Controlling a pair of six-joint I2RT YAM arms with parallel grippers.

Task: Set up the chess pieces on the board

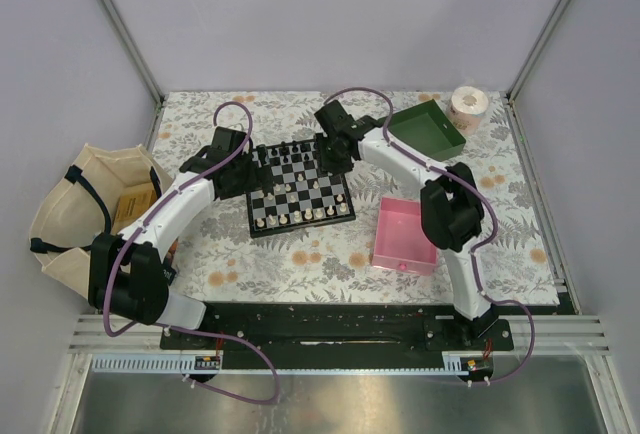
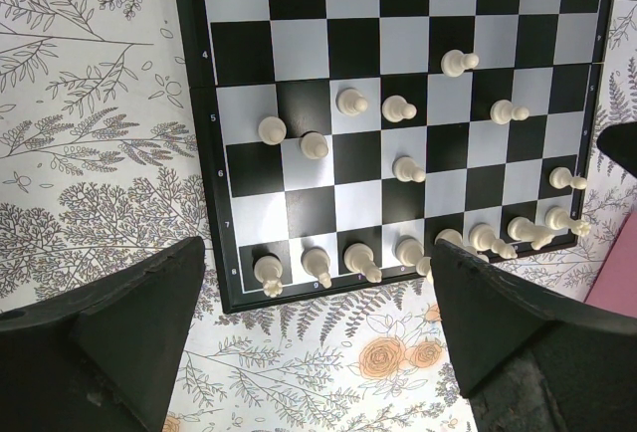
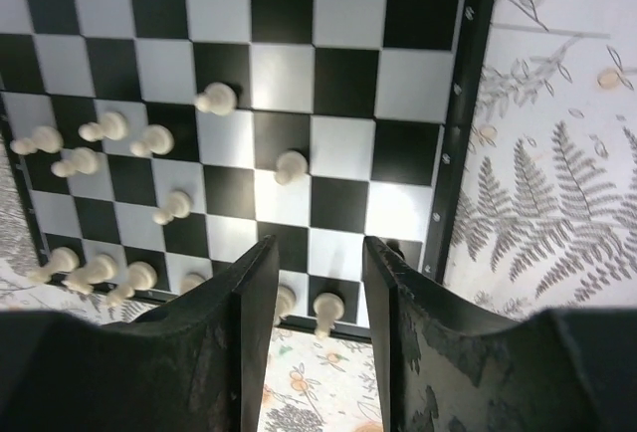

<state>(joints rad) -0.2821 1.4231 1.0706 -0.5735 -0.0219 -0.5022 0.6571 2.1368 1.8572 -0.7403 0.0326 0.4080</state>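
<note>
The floral table (image 1: 300, 264) bore the board (image 1: 300, 192) at centre, with a canvas bag (image 1: 75, 204) to its left and a pink tray (image 1: 405, 234) and green tray (image 1: 425, 130) to its right. Above the board, the left gripper (image 2: 318, 253) gaped wide and the right gripper (image 3: 320, 243) stood slightly parted, holding nothing. White pieces (image 2: 398, 108) filled the board's near rows. Its border read 3 to 8.

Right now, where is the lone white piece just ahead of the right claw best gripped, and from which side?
Probably at its slim upper body, from straight above: the white piece stands upright, with bare squares on both sides for the right claw.
</note>
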